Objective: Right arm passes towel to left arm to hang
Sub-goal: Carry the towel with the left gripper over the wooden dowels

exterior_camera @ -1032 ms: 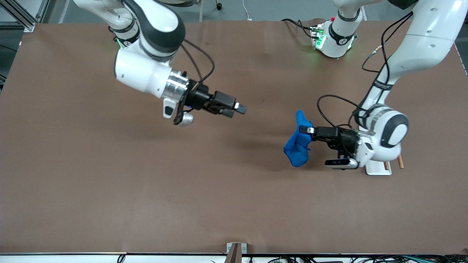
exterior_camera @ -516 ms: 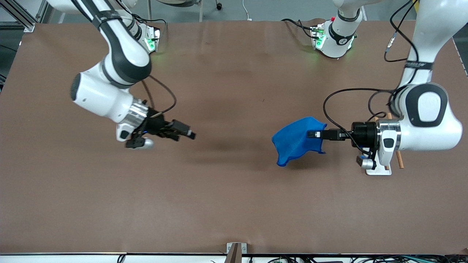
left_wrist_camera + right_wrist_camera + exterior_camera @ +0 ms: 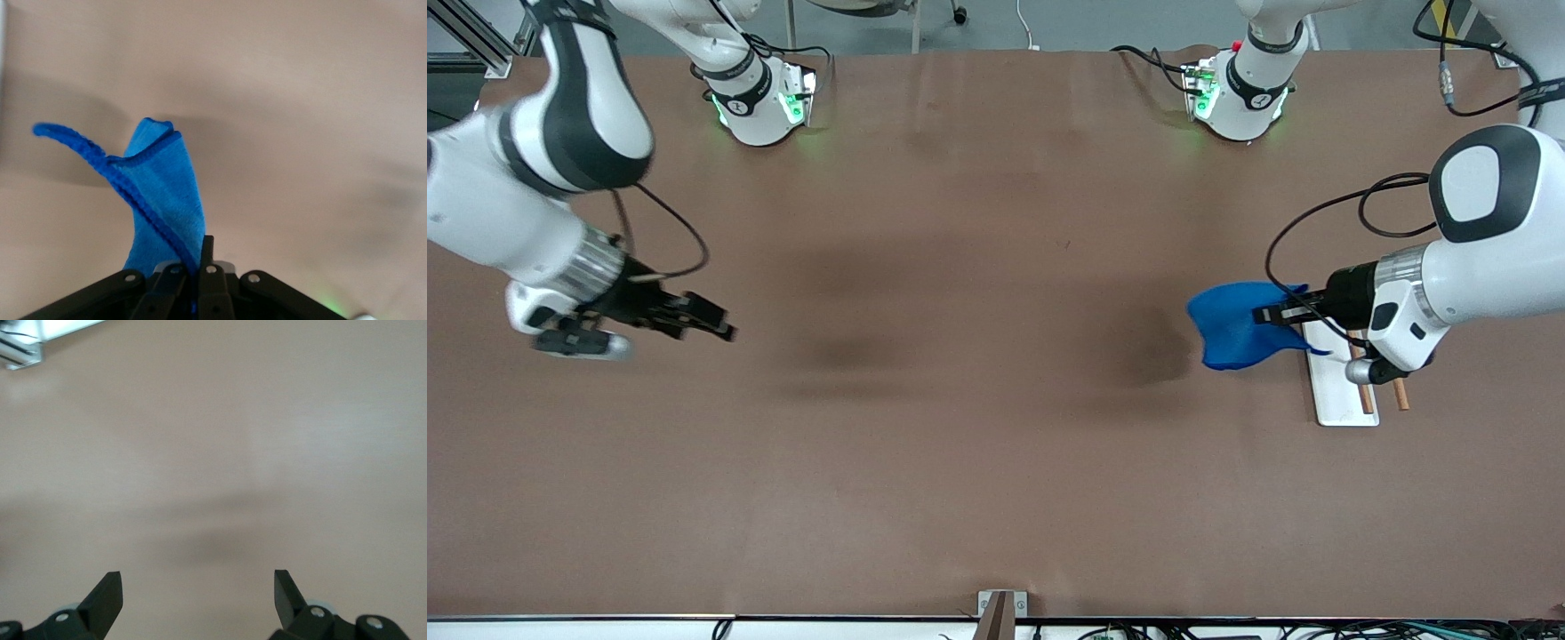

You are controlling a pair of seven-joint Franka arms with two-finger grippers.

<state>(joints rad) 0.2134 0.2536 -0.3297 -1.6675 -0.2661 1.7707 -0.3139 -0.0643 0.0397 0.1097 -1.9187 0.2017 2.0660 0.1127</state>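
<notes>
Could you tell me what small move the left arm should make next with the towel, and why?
Probably carry it a little farther over the rack. The left gripper is shut on the towel, which hangs in the air partly over the white rack base at the left arm's end of the table. The right gripper is open, empty and away at the right arm's end.

We see a wide brown matte worktop (image 3: 978, 427) filling nearly the whole front view, its surface plain with faint soft shadows near the middle. Along its upper edge a strip of grey floor (image 3: 1094, 22) shows, with a white cable (image 3: 1024, 27) trailing across it and a black caster wheel (image 3: 959, 15) nearby. At one upper corner stands a silver aluminium frame (image 3: 480, 40). A small grey metal bracket (image 3: 1001, 609) sits at the middle of the lower edge, above a white ledge (image 3: 578, 629) with dark cables.
</notes>
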